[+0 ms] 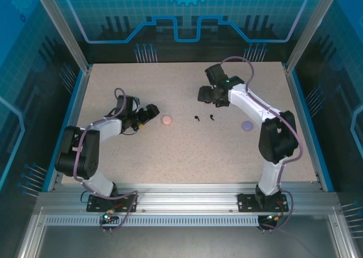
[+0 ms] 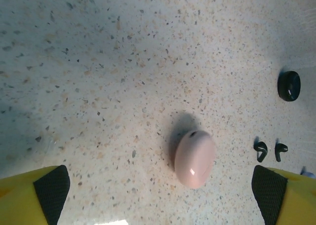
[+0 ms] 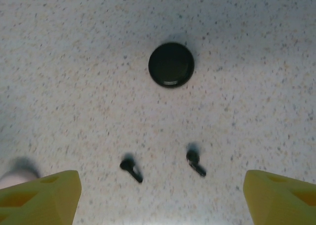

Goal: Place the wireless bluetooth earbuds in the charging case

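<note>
Done: pink case (image 2: 195,158), seemingly.
Pending: black earbuds (image 3: 131,169) loose near black case (image 3: 171,65).
Jaws: left gripper (image 2: 160,188), right gripper (image 3: 163,190) both apart, empty.

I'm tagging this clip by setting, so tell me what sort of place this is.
Most likely a lab robot cell, not a home: a speckled tabletop walled by blue printed panels, on an aluminium rail frame with the left arm and right arm bolted on.
</note>
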Robot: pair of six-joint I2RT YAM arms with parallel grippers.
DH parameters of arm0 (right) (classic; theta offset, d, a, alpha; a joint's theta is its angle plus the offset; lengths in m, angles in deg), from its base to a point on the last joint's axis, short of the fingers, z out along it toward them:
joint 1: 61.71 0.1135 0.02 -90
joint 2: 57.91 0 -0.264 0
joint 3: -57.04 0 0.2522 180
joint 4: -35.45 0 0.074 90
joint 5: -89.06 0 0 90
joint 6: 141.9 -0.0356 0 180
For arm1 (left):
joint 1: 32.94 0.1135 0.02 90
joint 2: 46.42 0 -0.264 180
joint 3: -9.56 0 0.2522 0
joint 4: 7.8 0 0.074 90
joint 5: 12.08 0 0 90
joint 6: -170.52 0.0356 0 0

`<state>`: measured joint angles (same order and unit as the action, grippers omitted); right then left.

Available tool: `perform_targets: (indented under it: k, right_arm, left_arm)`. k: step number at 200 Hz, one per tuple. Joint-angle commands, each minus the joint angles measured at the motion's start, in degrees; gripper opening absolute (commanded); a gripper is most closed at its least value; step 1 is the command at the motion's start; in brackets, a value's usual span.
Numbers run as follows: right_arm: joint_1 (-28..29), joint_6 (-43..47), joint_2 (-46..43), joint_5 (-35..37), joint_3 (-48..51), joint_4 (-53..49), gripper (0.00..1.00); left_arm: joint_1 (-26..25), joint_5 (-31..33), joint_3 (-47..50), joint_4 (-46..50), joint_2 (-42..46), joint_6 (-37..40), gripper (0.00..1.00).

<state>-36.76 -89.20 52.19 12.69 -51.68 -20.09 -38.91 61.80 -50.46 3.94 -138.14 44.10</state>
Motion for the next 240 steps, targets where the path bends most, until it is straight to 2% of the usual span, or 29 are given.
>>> perform_targets:
  k: [1,35,84,127,191,217,240]
  right_arm:
    - [-1.0,1.1,7.4,4.1,-8.1,-5.8,0.86]
    - [-1.5,4.1,20.0,6.0,-23.8,-12.8,0.86]
    - [-3.1,0.2,30.9,4.7,-36.9,-17.5,0.84]
    - [-3.2,-1.6,35.1,3.6,-41.0,-18.2,0.83]
    - [-3.2,-2.0,38.0,2.7,-41.4,-17.2,0.78]
    - [-3.1,-1.6,39.3,1.9,-41.4,-16.4,0.72]
    - [-3.2,-1.1,40.2,1.3,-41.8,-16.1,0.62]
  left_arm:
    - [0.4,1.9,-2.0,5.0,5.6,2.3,0.99]
    - [0.3,1.8,-4.2,7.8,12.5,4.1,0.99]
    - [-0.1,2.8,-4.8,5.6,18.5,0.6,0.99]
    - [-0.9,3.3,-6.6,6.4,19.3,-1.0,0.99]
    - [-2.2,3.3,-7.9,6.3,19.6,0.3,0.99]
    - [-2.5,3.2,-8.2,6.5,19.6,0.7,0.99]
    - [-2.5,3.4,-8.3,6.7,19.7,1.1,0.99]
